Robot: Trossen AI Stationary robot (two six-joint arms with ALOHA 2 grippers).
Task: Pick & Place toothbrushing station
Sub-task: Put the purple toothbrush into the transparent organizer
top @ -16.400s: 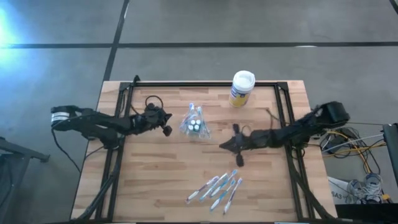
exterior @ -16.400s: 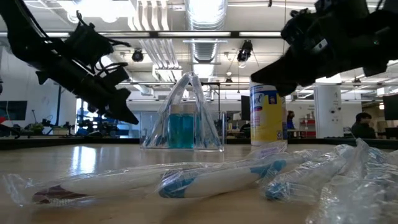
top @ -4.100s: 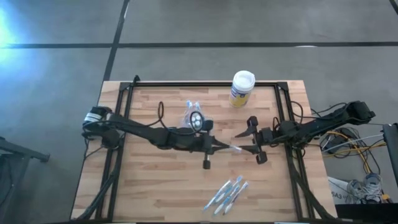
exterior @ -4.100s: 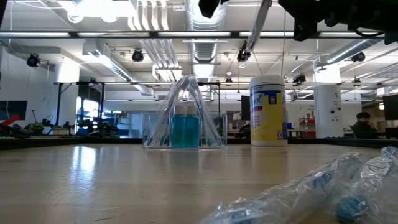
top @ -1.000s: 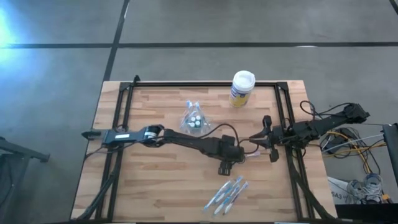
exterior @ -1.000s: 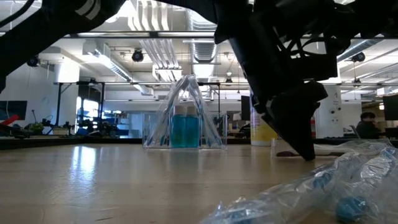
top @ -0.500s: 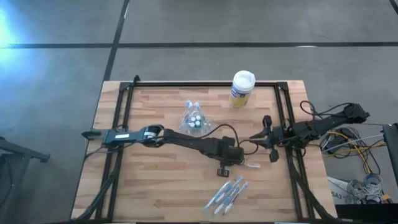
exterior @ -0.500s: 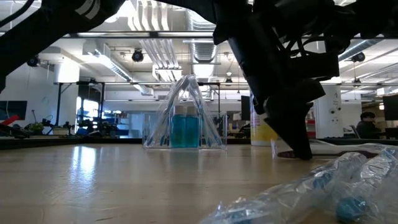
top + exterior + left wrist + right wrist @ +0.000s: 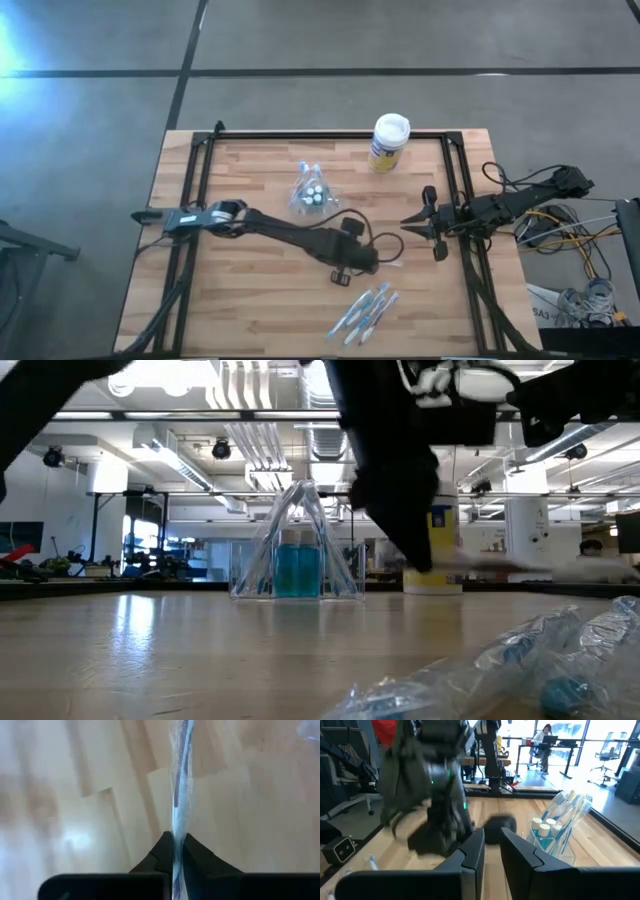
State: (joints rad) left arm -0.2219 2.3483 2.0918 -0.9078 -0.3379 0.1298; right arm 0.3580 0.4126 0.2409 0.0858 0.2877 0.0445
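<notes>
The clear holder (image 9: pixel 313 194) stands upright on the wooden surface (image 9: pixel 250 290), toothbrushes and white-capped bottles of teal liquid inside, well apart from both sets of jaws and to the left of the white-lidded canister (image 9: pixel 388 141). One wrapped toothbrush (image 9: pixel 181 780) is pinched in the clenched jaws of the left gripper (image 9: pixel 372 262) (the wrist view shows its plastic sleeve running straight out from the fingertips). More wrapped toothbrushes (image 9: pixel 363 311) lie just beyond those jaws. The right gripper (image 9: pixel 408 223) hovers nearby, its jaws narrowly parted and grasping nothing.
</notes>
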